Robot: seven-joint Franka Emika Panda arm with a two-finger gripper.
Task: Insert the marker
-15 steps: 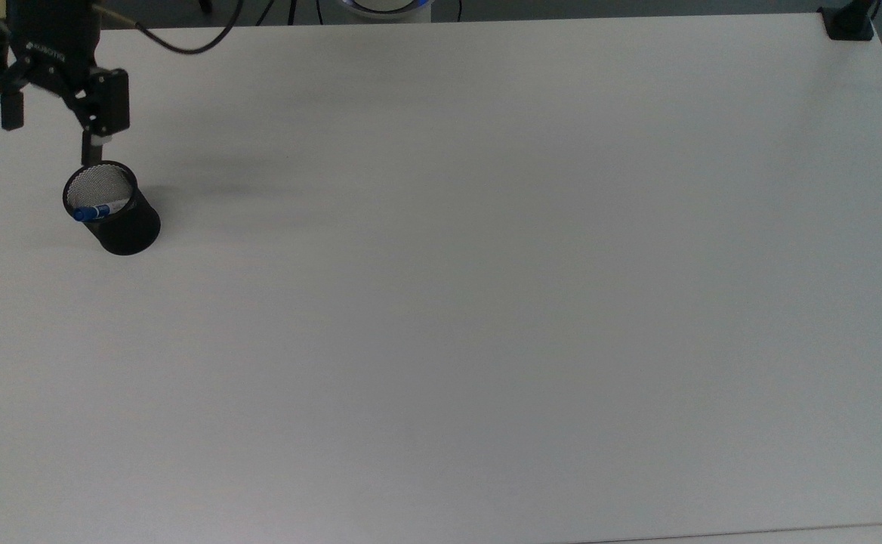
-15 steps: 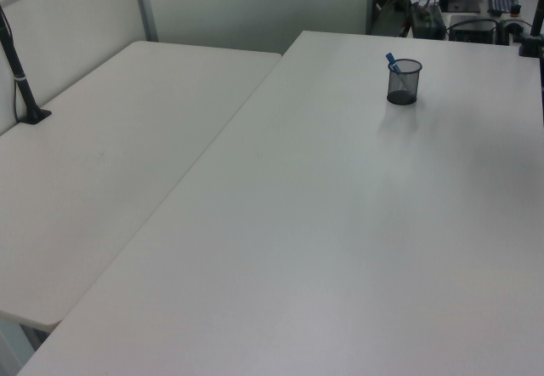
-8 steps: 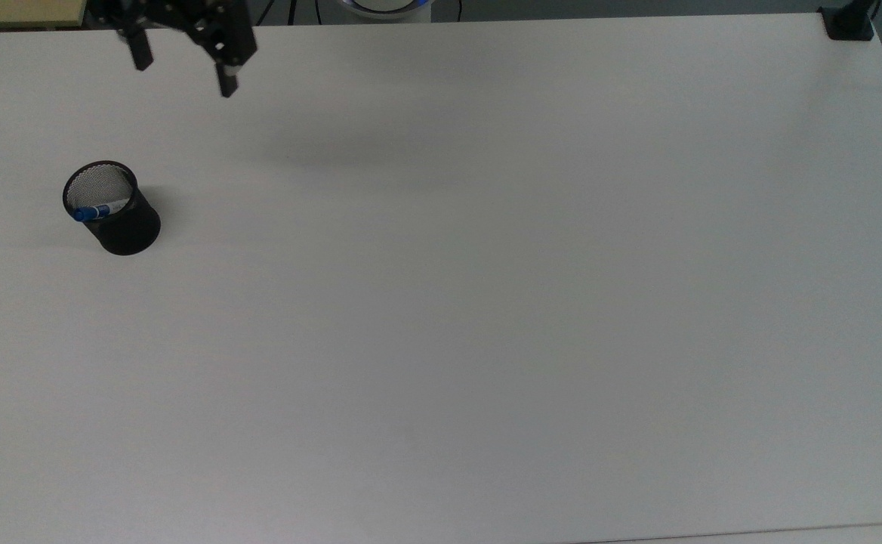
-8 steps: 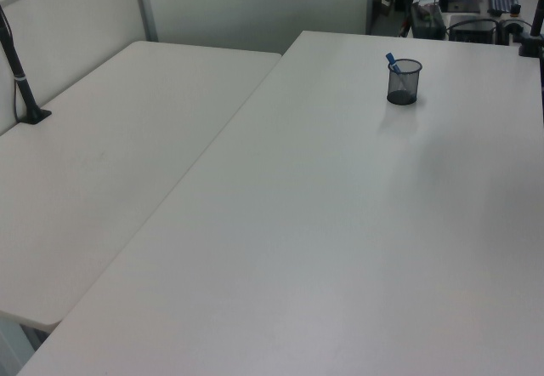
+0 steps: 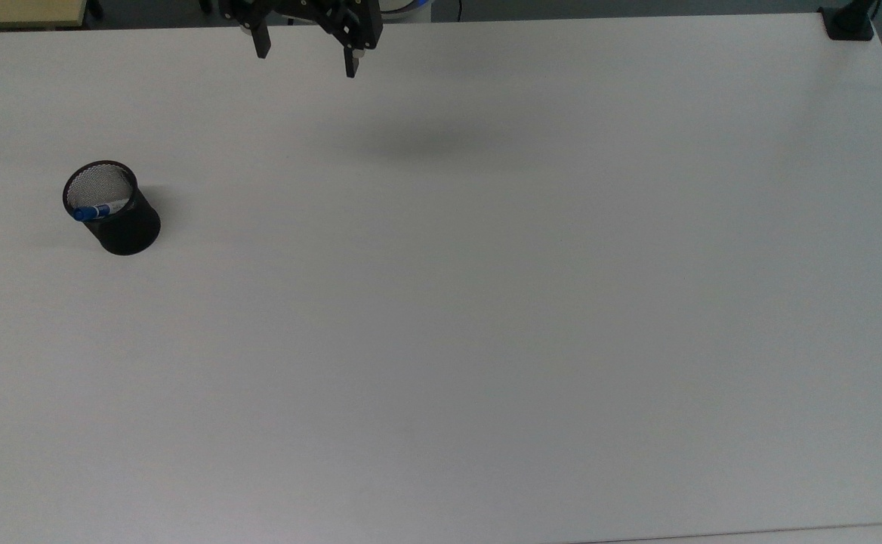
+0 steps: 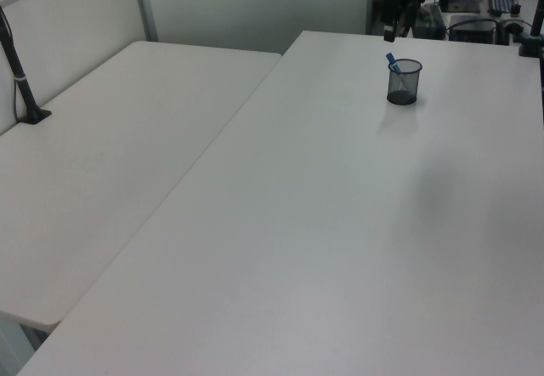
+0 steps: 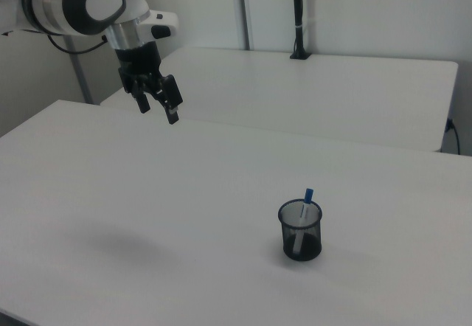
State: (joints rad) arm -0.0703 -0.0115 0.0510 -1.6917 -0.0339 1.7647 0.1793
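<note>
The marker [image 5: 98,211] stands leaning inside the black mesh cup [image 5: 122,223] at the top view's left, its blue cap [image 7: 307,194] poking above the rim. The same cup [image 6: 404,82] with the marker [image 6: 392,61] stands at the left view's upper right, and the cup [image 7: 301,231] sits on the table in the right view. My gripper [image 5: 306,54] hangs open and empty high over the table's far edge, well to the right of the cup in the top view. In the right view the gripper [image 7: 156,108] is up at the left.
The white table [image 5: 486,302] is broad and bare around the cup. A second white table [image 6: 110,163] adjoins it on the left view's left. A black clamp post [image 5: 849,23] sits at the top view's top right corner, and another post [image 6: 21,78] on the second table.
My gripper has risen from just above the cup and travelled rightward along the far edge in the top view. The marker stays in the cup.
</note>
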